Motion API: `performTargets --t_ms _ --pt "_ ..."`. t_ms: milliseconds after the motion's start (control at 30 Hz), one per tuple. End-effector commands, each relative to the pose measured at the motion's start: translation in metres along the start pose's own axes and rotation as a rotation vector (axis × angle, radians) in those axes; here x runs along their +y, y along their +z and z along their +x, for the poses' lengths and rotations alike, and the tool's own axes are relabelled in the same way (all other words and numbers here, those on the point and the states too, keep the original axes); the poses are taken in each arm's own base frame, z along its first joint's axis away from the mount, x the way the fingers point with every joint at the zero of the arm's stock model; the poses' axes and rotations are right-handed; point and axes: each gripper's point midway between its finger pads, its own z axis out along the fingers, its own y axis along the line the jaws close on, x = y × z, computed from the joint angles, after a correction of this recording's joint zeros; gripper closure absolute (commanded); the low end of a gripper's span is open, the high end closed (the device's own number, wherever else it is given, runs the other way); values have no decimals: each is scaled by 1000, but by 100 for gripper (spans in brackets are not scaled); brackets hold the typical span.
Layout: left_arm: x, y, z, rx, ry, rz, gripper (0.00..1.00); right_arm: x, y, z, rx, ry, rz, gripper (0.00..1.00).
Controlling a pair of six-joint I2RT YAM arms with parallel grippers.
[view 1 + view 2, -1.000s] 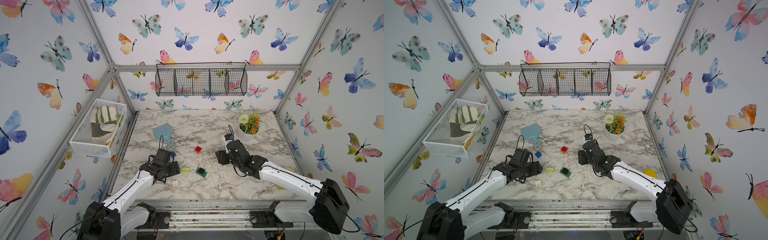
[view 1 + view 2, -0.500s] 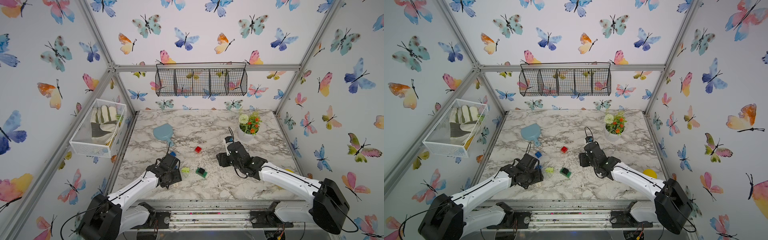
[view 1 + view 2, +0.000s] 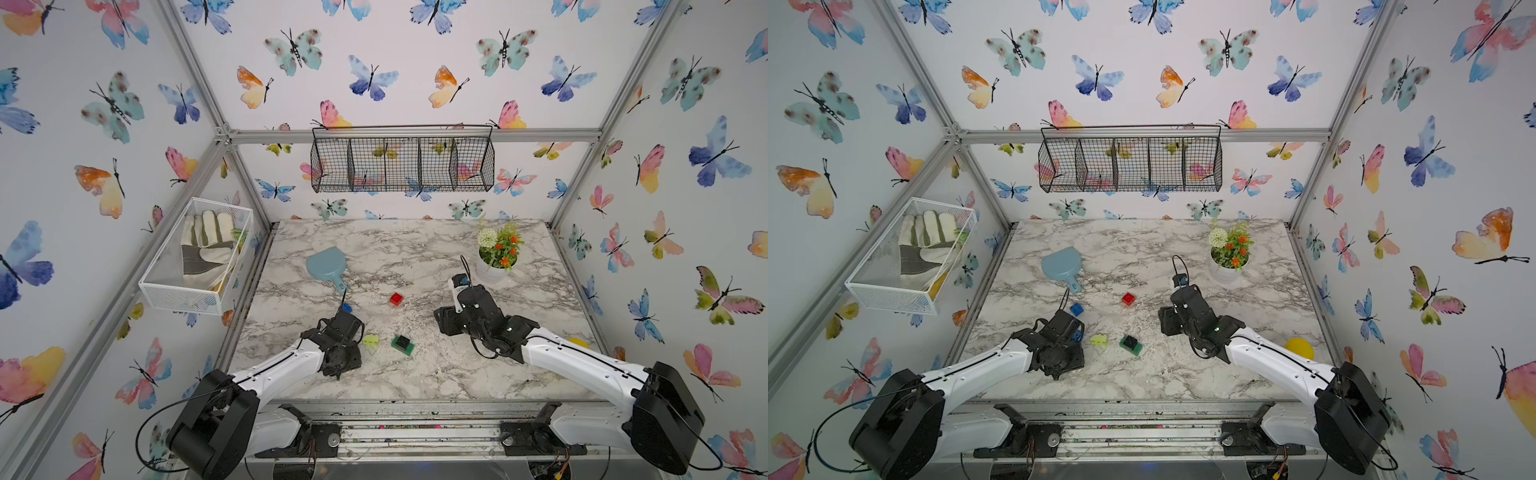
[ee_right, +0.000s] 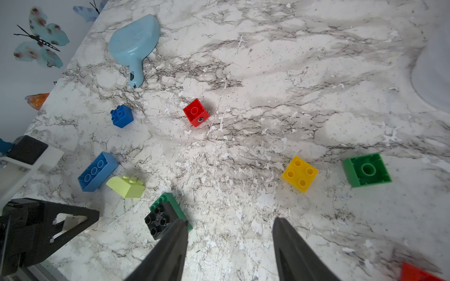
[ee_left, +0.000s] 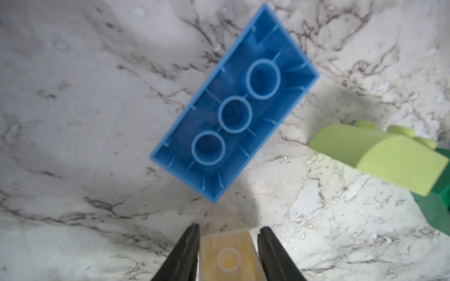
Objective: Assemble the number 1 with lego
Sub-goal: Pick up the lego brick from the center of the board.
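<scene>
Closing on a pale brick (image 5: 227,255), hollow side up, between the fingers (image 5: 182,258) of the left gripper (image 5: 229,227), a gap still left on its right side, down at the near left of the marble tabletop (image 3: 415,249). Facing an upturned blue oblong brick (image 5: 233,102) just ahead, with a lime sloped brick (image 5: 379,158) near it but apart. Hovering the right gripper (image 4: 229,220) over bare marble, fingers spread, gripping nothing. Looking down from there on the remaining lego lying loose: a black brick (image 4: 157,220) on a green brick (image 4: 168,199) beside the lime one, a dark blue square brick (image 4: 121,116) and a red brick (image 4: 196,113) farther back toward the pale blue scoop (image 4: 134,46), a yellow square brick (image 4: 300,173) near an upturned green square brick (image 4: 367,169).
</scene>
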Motion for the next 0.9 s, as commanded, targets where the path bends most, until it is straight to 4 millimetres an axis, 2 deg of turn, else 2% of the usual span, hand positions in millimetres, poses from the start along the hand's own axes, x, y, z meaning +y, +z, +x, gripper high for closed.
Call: performTargets --t_ms 0,100,200,367,500,600,733,867 --pt "1 4 6 20 16 2 64 2 -2 -1 -10 21 -17 40" --pt "-2 3 5 14 21 22 68 3 -1 -4 -7 10 -16 40" --pt "-11 -7 -5 -20 27 54 70 6 -3 -10 -18 1 -20 40" --pt "-44 -49 -41 -149 -22 197 75 18 -13 -26 -77 -28 -79 37" --pt "-78 -95 -77 -269 -155 411 77 49 -20 -40 -123 -118 -237 35" --pt "-99 -118 -93 -308 -309 577 77 77 -26 -45 -165 -175 -389 35" --pt "-117 -135 -103 -284 -485 750 78 107 -32 -46 -207 -229 -559 36" --pt "-123 -145 -108 -266 -613 860 78 135 -31 -47 -186 -207 -672 35"
